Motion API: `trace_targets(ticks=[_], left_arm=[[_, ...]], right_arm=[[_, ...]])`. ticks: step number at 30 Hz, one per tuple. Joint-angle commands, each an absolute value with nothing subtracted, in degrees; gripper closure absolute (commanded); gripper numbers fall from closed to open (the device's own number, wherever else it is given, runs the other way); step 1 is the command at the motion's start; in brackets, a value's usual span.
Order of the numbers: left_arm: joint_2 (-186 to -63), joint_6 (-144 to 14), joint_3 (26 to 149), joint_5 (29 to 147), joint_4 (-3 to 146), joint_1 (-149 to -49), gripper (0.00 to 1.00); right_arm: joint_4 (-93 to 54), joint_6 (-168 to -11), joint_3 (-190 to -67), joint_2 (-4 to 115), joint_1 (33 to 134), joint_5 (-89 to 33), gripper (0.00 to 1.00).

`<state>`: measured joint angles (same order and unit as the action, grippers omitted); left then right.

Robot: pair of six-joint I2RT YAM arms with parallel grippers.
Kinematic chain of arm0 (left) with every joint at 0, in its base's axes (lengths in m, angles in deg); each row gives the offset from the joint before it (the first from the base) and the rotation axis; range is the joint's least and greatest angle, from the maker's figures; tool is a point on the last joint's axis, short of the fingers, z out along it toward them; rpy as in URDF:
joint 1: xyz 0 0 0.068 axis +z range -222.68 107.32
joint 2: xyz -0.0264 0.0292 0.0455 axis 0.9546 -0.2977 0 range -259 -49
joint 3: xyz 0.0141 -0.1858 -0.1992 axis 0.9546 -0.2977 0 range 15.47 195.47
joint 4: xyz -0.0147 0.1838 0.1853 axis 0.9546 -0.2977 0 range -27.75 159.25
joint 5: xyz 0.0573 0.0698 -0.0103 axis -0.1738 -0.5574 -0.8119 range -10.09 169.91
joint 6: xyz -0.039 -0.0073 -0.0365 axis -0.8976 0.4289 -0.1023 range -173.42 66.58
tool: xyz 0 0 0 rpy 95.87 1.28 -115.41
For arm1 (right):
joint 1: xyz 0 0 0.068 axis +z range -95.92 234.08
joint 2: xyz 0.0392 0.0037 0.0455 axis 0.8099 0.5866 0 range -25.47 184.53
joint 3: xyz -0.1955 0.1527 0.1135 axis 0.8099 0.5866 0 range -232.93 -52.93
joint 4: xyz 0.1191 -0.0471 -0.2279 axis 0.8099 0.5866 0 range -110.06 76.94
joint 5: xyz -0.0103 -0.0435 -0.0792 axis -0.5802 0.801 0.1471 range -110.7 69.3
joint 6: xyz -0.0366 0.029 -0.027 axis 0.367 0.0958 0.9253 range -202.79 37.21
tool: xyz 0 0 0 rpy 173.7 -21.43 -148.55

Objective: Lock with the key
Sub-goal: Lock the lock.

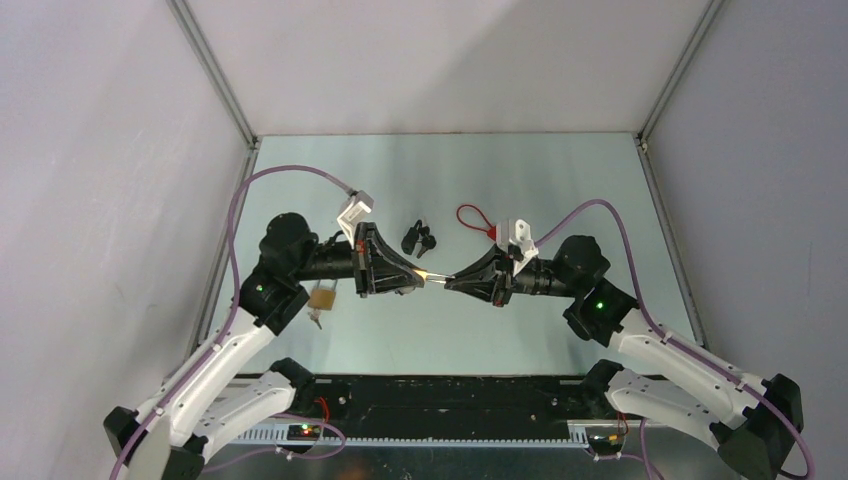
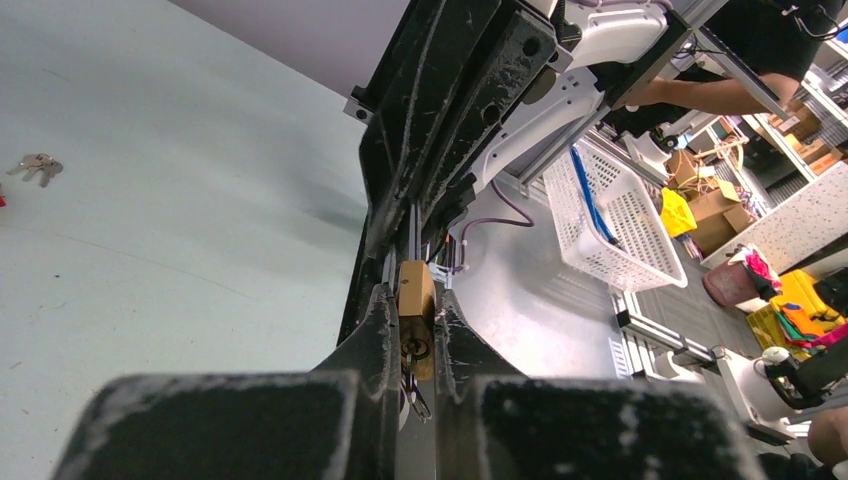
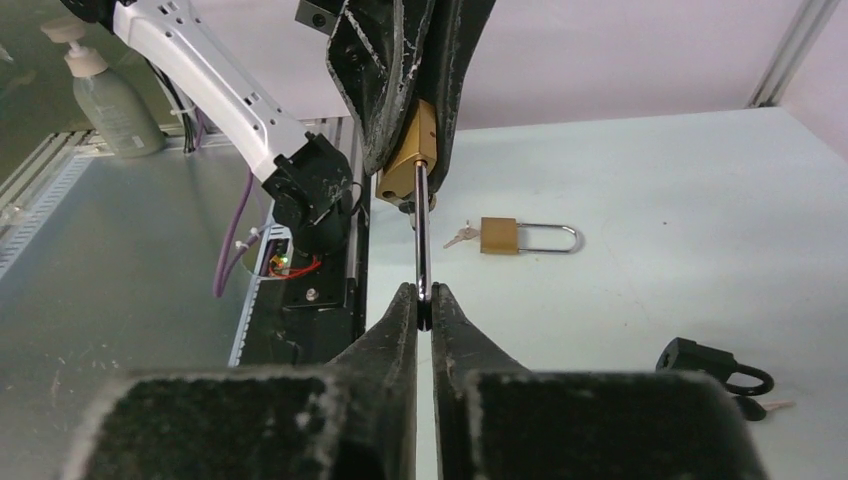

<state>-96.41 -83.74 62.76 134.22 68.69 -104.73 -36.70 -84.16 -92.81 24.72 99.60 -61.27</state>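
- Your brass padlock (image 3: 415,150) is up off the table (image 1: 560,200), caught between the two grippers where they meet tip to tip.
- The left gripper (image 2: 415,300) is clamped on the lock's body, with one finger (image 2: 380,330) pressed to each flat side and the keyhole face looking back at your left wrist camera.
- Something small and dark hangs just under that keyhole, between the left fingers. You can't tell from here whether it is a key seated in the lock.
- The shackle (image 3: 421,235) runs straight out of the body toward your right fingers, a thin silver bar.
- The right gripper (image 3: 422,295) is pinched tight on the end of that bar, fingertips (image 3: 403,305) closed with only the metal between them.
- From above, the left gripper and the right gripper (image 1: 452,283) face each other nose to nose, the lock at the left fingertips.
- Beyond the right fingertips and a little to the right of the shackle, a second brass padlock (image 3: 499,235) lies flat on the table, its long shackle pointing right and its keys (image 3: 460,236) at its left end.
- Off to the right of the right fingers, a black padlock (image 3: 700,358) lies on the table.
- Far out to the left of the left fingers, a small bunch of keys (image 2: 35,167) lies on the surface.
- In the top view, a red loop (image 1: 472,217) lies past both grippers, near the right wrist.
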Motion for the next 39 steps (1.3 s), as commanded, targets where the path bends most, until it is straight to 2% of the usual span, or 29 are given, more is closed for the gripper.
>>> trace_targets(ticks=[1, 6, 7, 9, 10, 11, 12, 13, 15, 19, 25, 31, 34, 39], left_arm=[[-95.0, -82.7, 64.6, 134.8, 70.3, -104.5, 1.0], [-94.9, -82.5, 64.5, 134.1, 70.3, -104.4, 0.99], [-94.9, -82.3, 64.5, 133.9, 70.2, -104.5, 0.97], [-94.7, -81.3, 64.3, 133.1, 69.7, -104.5, 0.87], [-94.5, -80.8, 64.1, 132.4, 69.7, -104.5, 0.69], [-94.3, -79.5, 64.0, 131.7, 68.6, -104.5, 0.57], [-93.7, -77.8, 63.8, 129.8, 67.2, -104.5, 0.29], [-93.4, -76.8, 63.7, 126.9, 66.6, -104.5, 0.09], [-91.9, -73.6, 62.4, 119.9, 65.5, -104.4, 0.01], [-90.0, -71.3, 61.1, 109.0, 65.1, -104.4, 0.0], [-89.9, -69.9, 61.9, 107.6, 67.6, -104.4, 0.0], [-93.0, -68.3, 60.8, 119.9, 74.3, -104.4, 0.03], [-97.5, -70.4, 62.1, 128.8, 76.2, -104.7, 0.12], [-101.2, -70.0, 63.1, 133.4, 77.5, -106.0, 0.21]], right_arm=[[-39.0, -85.4, -95.4, 25.0, 99.4, -62.8, 1.0], [-40.9, -88.9, -95.4, 25.4, 99.2, -61.7, 1.0], [-41.0, -89.5, -95.4, 25.3, 99.1, -61.5, 1.0], [-41.4, -91.2, -95.4, 24.4, 98.3, -60.6, 1.0], [-41.6, -92.3, -95.4, 24.1, 98.0, -59.7, 1.0], [-41.2, -92.9, -95.4, 23.3, 97.4, -59.2, 1.0], [-40.9, -93.0, -95.4, 22.9, 97.2, -58.4, 1.0], [-40.2, -92.8, -95.4, 22.2, 97.0, -58.1, 1.0], [-39.0, -92.4, -95.4, 21.4, 96.9, -57.0, 1.0], [-36.6, -91.6, -95.4, 21.1, 96.7, -56.7, 1.0], [-31.9, -90.3, -96.4, 21.1, 96.7, -58.8, 1.0], [-23.3, -90.0, -100.3, 22.7, 96.7, -59.4, 1.0], [-20.7, -90.4, -102.3, 23.8, 96.7, -59.8, 1.0], [-13.7, -90.1, -105.7, 25.6, 96.9, -60.9, 1.0]])
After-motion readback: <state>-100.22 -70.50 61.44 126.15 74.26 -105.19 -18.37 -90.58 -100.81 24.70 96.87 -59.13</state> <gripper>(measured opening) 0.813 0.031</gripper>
